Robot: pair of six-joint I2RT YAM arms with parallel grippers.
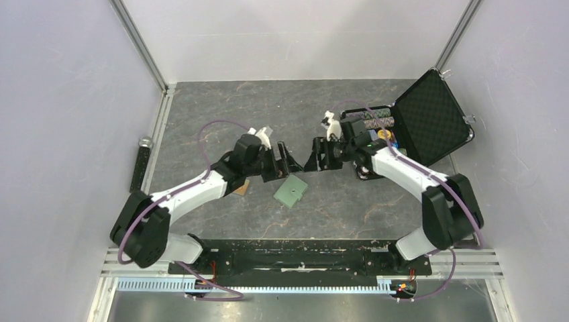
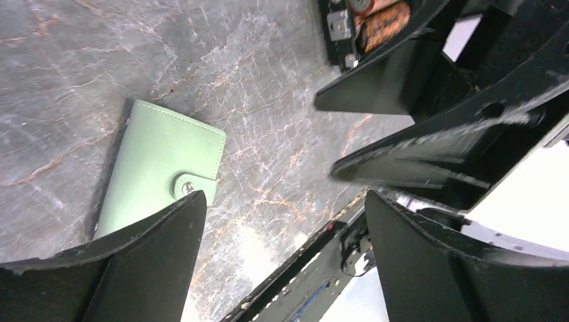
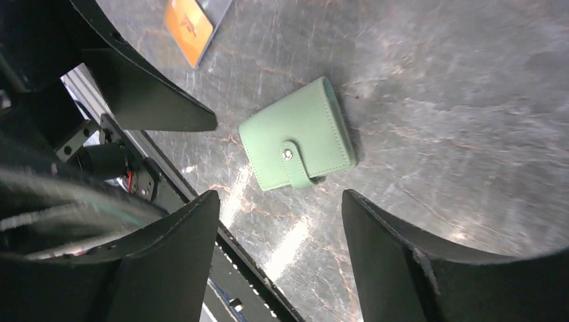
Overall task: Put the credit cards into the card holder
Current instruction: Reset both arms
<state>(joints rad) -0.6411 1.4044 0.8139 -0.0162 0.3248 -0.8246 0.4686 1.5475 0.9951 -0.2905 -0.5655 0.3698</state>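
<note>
The pale green card holder (image 1: pixel 290 191) lies closed on the dark marbled table, its snap tab fastened (image 3: pixel 290 154). It also shows in the left wrist view (image 2: pixel 158 168). An orange credit card (image 3: pixel 188 23) lies flat with a grey card (image 3: pixel 218 5) beside it. In the top view the orange card (image 1: pixel 241 188) peeks out from under my left arm. My left gripper (image 1: pixel 285 161) (image 2: pixel 285 201) is open and empty, just above and behind the holder. My right gripper (image 1: pixel 314 159) (image 3: pixel 280 198) is open and empty, tip to tip with the left one.
A large black hard case (image 1: pixel 429 117) stands open at the back right, with striped poker chips (image 1: pixel 376 121) in it. A black bar with a knob (image 1: pixel 142 161) lies along the left wall. The arms' base rail (image 1: pixel 295 258) runs along the near edge.
</note>
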